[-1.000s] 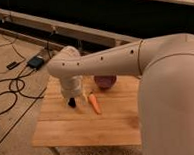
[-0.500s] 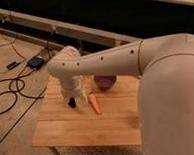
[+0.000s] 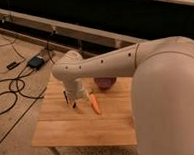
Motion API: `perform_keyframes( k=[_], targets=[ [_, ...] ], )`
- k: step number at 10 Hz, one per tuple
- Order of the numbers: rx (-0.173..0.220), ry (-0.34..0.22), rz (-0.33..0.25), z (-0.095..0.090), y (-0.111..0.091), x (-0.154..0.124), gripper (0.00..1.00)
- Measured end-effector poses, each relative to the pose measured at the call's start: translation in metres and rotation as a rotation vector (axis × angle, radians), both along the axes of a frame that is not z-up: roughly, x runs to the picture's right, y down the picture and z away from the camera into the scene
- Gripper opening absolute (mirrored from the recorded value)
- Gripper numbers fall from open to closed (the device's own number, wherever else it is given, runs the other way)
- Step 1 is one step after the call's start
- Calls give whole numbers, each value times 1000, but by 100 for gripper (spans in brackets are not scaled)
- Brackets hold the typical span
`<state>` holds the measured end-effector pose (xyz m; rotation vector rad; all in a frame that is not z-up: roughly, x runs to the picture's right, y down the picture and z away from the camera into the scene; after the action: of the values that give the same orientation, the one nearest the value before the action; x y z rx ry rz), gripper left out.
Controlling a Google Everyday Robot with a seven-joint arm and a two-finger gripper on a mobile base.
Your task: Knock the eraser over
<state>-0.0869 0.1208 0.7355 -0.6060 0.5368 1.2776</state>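
Four items logged on the wooden worktop (image 3: 59, 132), with my arm (image 3: 114, 63) reaching across it from the right.

Change since half a second ago: my wrist is a little lower and further right. Carrot, bowl and the dark block all sit where they did.

Item 1, jaws: hanging below my white wrist (image 3: 73, 83), over the left half of the worktop, just left of the carrot. They show as two separate fingers under the wrist. They stand part open; I cannot tell whether they hold anything.

Item 2, eraser (image 3: 68, 97): small black block right at the jaws, under the wrist. It merges with the jaws, so I cannot tell whether the two touch, or whether the block stands upright or lies flat.

Item 3, carrot (image 3: 94, 104): orange, lying flat on the worktop, thin end toward the front edge, just right of the jaws.

Item 4, purple bowl (image 3: 106, 83): behind the carrot, toward the rear edge, partly hidden by my forearm.

Off the worktop: black cables (image 3: 11, 90) trailing over the floor to the left, and a small dark box (image 3: 37, 62) lying among them.
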Motion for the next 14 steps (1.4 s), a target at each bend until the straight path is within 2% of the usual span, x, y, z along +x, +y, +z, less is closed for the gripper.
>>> perform_keyframes(
  k=[4, 7, 9, 14],
  targets=[
    [0, -40, -95, 38, -1, -6, 65],
    [21, -75, -117, 57, -13, -24, 65],
    [38, -68, -111, 67, -22, -25, 65],
    [120, 42, -8, 86, -51, -2, 65]
  ],
)
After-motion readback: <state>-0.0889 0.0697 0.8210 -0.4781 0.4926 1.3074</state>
